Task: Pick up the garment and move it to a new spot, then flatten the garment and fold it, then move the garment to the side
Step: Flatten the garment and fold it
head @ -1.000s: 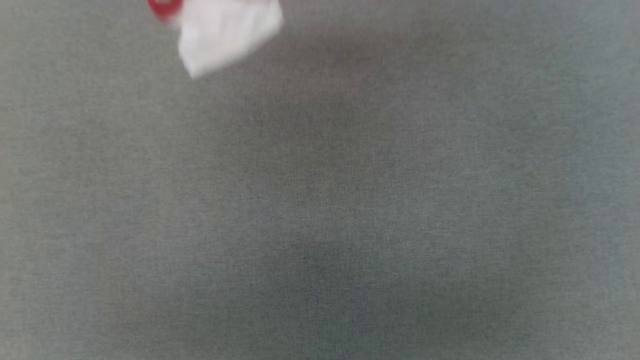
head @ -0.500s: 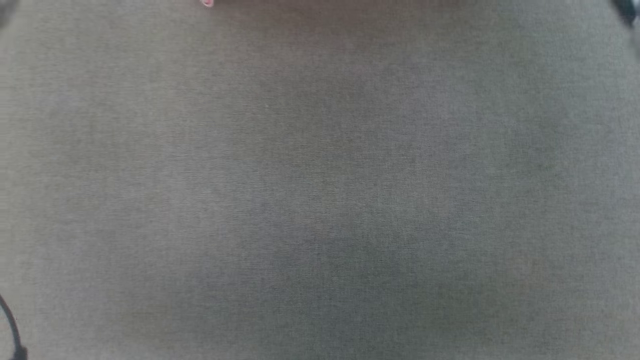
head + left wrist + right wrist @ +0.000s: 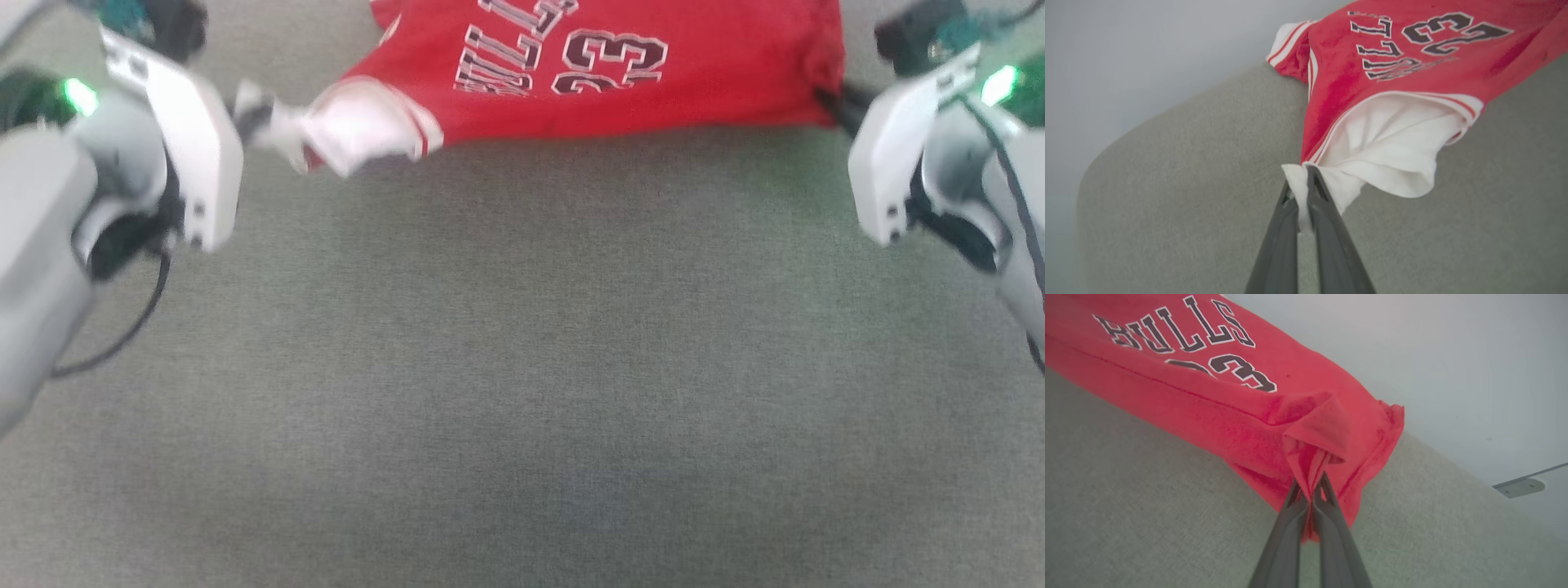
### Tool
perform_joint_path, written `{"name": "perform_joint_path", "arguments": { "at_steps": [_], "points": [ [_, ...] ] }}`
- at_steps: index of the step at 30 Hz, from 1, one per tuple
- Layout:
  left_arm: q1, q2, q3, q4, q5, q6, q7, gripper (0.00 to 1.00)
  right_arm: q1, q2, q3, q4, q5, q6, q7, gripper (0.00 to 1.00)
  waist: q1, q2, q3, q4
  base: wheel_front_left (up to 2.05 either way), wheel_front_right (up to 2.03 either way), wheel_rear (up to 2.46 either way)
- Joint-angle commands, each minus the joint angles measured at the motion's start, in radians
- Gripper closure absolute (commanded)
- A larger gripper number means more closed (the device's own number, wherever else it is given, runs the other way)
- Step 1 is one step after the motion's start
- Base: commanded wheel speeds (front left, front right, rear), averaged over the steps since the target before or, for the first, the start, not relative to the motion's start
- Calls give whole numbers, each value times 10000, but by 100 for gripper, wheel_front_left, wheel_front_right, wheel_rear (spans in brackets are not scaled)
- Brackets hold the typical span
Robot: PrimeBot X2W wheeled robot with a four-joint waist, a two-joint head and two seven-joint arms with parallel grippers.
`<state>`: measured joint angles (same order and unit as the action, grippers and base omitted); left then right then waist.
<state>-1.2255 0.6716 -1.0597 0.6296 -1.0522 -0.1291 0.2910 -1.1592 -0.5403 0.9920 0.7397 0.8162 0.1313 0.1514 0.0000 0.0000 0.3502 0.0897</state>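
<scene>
garment [image 3: 653, 90]: bright red, upper middle of the head view; dark lettering and "23" outlined in white
white panel [image 3: 1392, 143]: plain white, edged with thin red-and-white stripes
sleeve band [image 3: 1286, 41]: white with red stripes, top centre of the left wrist view
left gripper [image 3: 1300, 179]: dark grey
right gripper [image 3: 1309, 479]: dark grey
surface [image 3: 522, 367]: grey-green, fine weave
arm casings [image 3: 200, 139]: white and pale grey, green lights
cable [image 3: 122, 345]: black
backdrop [image 3: 1126, 49]: pale blue-grey

Open grey surface [image 3: 522, 367] nearside; garment [image 3: 735, 73] spans far edge.
</scene>
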Motion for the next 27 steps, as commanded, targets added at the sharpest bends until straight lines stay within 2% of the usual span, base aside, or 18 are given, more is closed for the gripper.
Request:
{"name": "perform_joint_path", "arguments": {
  "at_steps": [1,5,6,15,20,27],
  "points": [
    [221,131,-59,-73,47,6,104,100,231,-81,32,-121,125,-10,84,100,0,0,-98,73,0,0,0],
    [1296,747,-281,-1246,-437,478,757,100,1149,-810,196,-1287,707,-12,535,100,0,0,-262,123,0,0,0],
    [1857,1137,-380,-2065,-568,870,986,100,1666,-1151,179,-1813,958,-12,727,100,0,0,-319,149,0,0,0],
    [4256,2908,-744,-6101,-1093,3023,1211,100,4012,-2569,-292,-4064,1594,-10,1595,100,0,0,-417,194,0,0,0],
    [5256,3471,-936,-7603,-1342,3899,1001,100,5449,-3133,-868,-5198,1820,-10,2024,100,0,0,-439,163,0,0,0],
    [6212,4005,-1245,-8627,-1719,4712,1152,100,7525,-3559,-1884,-6549,2013,-10,2698,100,0,0,-468,58,0,0,0]
  ]
}}
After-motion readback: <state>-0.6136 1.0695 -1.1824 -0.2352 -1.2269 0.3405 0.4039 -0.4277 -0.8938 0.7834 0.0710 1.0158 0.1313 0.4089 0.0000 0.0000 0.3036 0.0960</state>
